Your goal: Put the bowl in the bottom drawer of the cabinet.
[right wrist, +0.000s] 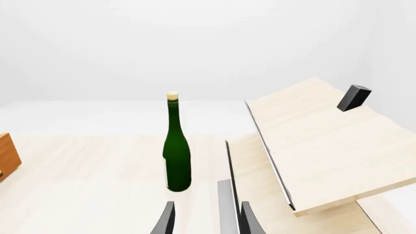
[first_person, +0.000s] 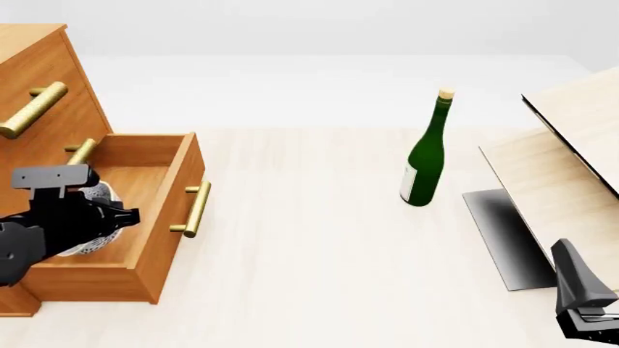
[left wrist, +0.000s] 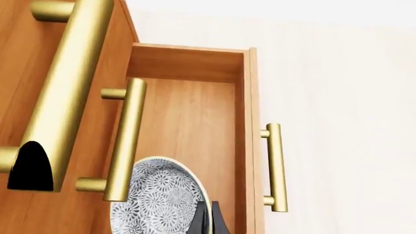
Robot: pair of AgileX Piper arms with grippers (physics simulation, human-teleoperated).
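Note:
The cabinet (first_person: 43, 80) stands at the table's left with its bottom drawer (first_person: 164, 210) pulled out. The speckled bowl (first_person: 94, 196) hangs tilted on edge inside the open drawer, with my left gripper (first_person: 114, 217) shut on its rim. In the left wrist view the bowl (left wrist: 159, 200) shows its patterned inside, one dark fingertip (left wrist: 217, 222) against its rim, above the drawer's floor (left wrist: 188, 122). The drawer's brass handle (left wrist: 276, 168) is at its front. My right gripper (first_person: 569, 264) rests open and empty at the near right, far from the cabinet; both its fingers (right wrist: 165, 219) show in its wrist view.
A green wine bottle (first_person: 425, 156) stands upright mid-table. Pale slanted wooden boards (first_person: 561, 167) lie at the right, just ahead of the right gripper. Two upper drawers with brass handles (left wrist: 65, 92) are shut above the open one.

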